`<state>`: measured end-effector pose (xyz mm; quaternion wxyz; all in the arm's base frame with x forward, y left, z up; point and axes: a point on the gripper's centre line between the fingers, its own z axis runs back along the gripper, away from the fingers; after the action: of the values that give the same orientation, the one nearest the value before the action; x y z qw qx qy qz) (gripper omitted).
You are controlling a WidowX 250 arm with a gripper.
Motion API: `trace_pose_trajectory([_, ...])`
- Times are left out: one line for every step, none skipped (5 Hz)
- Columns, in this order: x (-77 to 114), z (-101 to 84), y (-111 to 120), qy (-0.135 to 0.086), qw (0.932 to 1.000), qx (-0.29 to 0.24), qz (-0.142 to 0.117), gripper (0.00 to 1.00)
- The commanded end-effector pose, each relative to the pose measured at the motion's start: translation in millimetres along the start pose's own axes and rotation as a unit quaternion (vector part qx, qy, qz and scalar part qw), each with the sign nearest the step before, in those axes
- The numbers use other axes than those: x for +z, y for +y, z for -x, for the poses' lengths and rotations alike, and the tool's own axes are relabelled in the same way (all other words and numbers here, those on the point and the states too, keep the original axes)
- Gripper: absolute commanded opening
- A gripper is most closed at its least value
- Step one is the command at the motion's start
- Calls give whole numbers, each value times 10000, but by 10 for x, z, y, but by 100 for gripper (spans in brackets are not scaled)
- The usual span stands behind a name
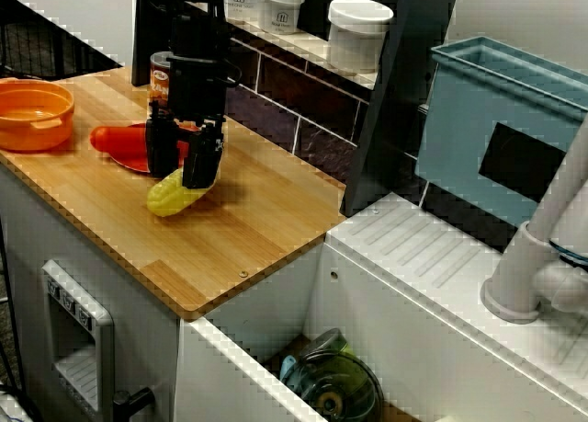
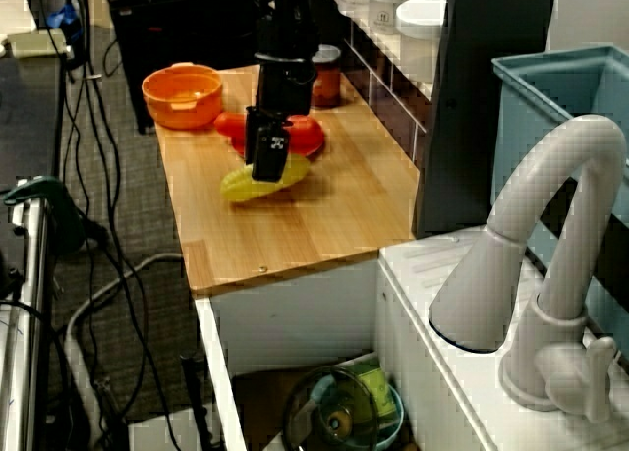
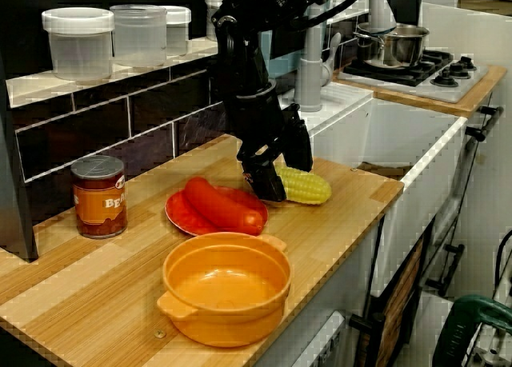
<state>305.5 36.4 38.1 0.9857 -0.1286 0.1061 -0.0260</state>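
Orange pot (image 3: pixel 226 291) is seen nearest at the front edge of the counter (image 3: pixel 352 199), sausage (image 3: pixel 224 207) is laid on red plate (image 3: pixel 180 215) behind, corn cob (image 3: pixel 308 187) is rested mid-board, touched by the gripper (image 3: pixel 286 179), jaws held apart astride its end.

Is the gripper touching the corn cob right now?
Touching. In the view along the counter towards the stove, the gripper has one finger resting against the end of the corn cob, with no gap showing.
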Motion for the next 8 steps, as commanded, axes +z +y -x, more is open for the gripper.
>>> trace_pose_trajectory([384, -34, 84, -207, 9998, 79, -29, 100])
trace_pose_trajectory([605, 0, 137, -203, 9995, 198, 170, 100])
trace_pose_trajectory([839, 45, 220, -282, 9987, 320, 285, 100])
trace_pose_trajectory([1070, 68, 379, -91, 9990, 323, -283, 100])
trace_pose_trajectory([1208, 93, 550, -147, 9985, 465, -230, 100])
trace_pose_trajectory([1288, 110, 717, -303, 9967, 721, -232, 100])
trace_pose_trajectory([1316, 177, 832, -480, 9939, 927, -362, 100])
trace_pose_trajectory([1296, 231, 882, -220, 9974, 548, -413, 100])
